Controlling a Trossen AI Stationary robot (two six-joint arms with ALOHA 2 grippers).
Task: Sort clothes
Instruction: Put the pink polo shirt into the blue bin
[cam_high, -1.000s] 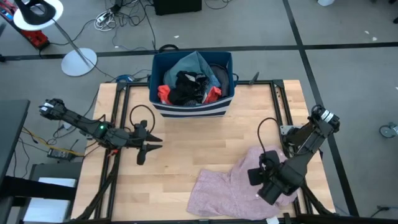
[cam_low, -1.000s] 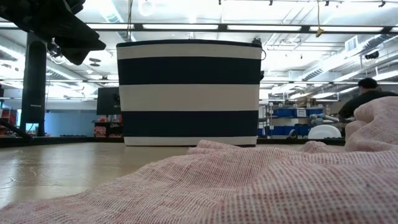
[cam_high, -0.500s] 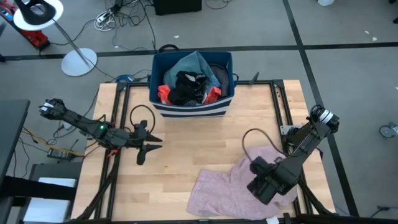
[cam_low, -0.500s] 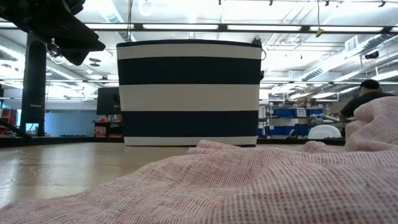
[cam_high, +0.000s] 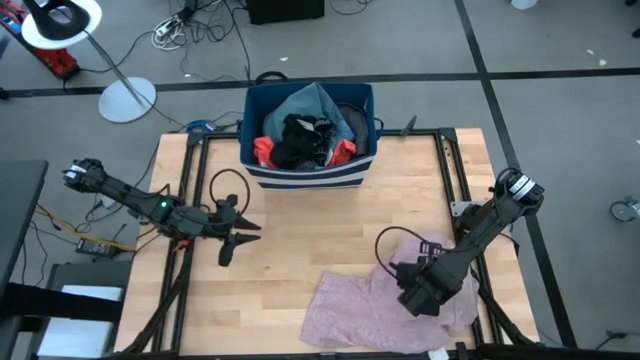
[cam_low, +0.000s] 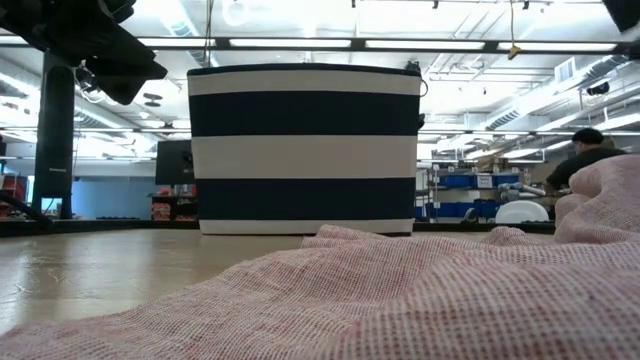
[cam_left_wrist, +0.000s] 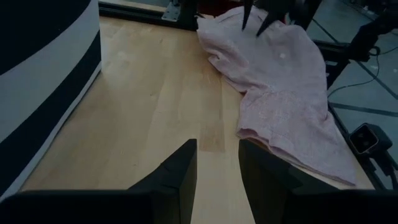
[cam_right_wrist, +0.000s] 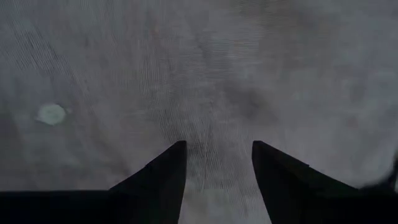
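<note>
**Pink shirt flat at near-right of surface, right claw above it**

High view: pink shirt (cam_high: 385, 300) lies spread on the wooden surface (cam_high: 300, 220), near-right corner, long axis running roughly left-right along the near edge. Right claw (cam_high: 415, 292) has moved left and inward over the shirt since a second ago; cable loop above it shifted left too. Left claw (cam_high: 245, 232) unchanged, parked over bare surface at left-centre, pointing right. Striped bin (cam_high: 310, 125) at the far edge holds a pile: teal-grey piece (cam_high: 305, 103) on top toward the back, black piece (cam_high: 300, 140) in the middle, red bits (cam_high: 262, 150) at either side.

Low view: bin (cam_low: 303, 148) upright, same spot as before; pink fabric (cam_low: 400, 300) fills the foreground. Person at far right in the room behind.

Left wrist view: left claw fingers (cam_left_wrist: 177, 171) parted, nothing between them; shirt (cam_left_wrist: 273, 74) well ahead, right claw tips over its far end.

Right wrist view: right claw fingers (cam_right_wrist: 161, 177) apart, still coming down above the fabric (cam_right_wrist: 205, 81), nothing pinched.
</note>
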